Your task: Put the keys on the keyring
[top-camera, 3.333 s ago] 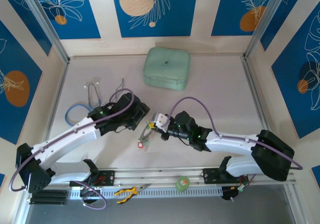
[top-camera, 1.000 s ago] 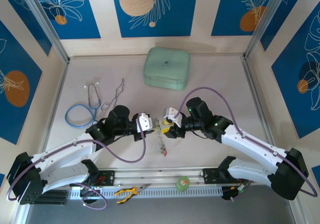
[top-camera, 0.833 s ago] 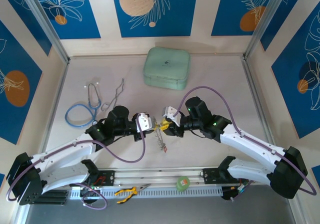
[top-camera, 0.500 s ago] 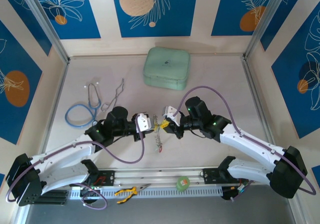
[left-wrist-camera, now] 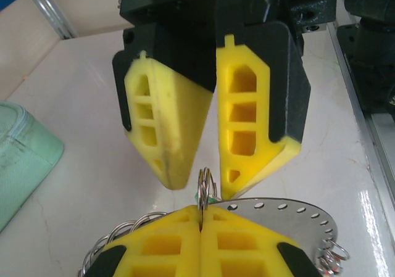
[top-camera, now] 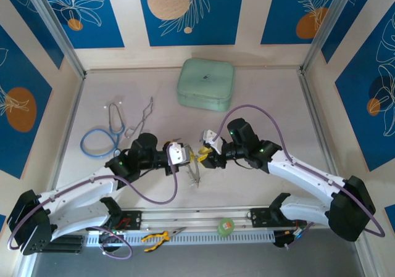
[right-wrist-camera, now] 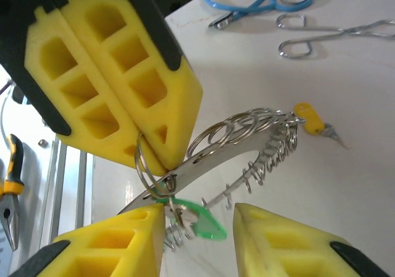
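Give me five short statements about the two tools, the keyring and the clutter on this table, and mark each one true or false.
1. The left tool is shut on a small loop of the keyring. True.
2. The right tool is shut. False: its jaws stand apart, with the green key head between them.
3. The mint-green case lies on the far side of the table, beyond both tools. True.
4. The stethoscope has a red tube. False: the tube is blue.
5. The yellow-handled pliers lie beside the case. False: they lie at the near edge, by the arm bases.
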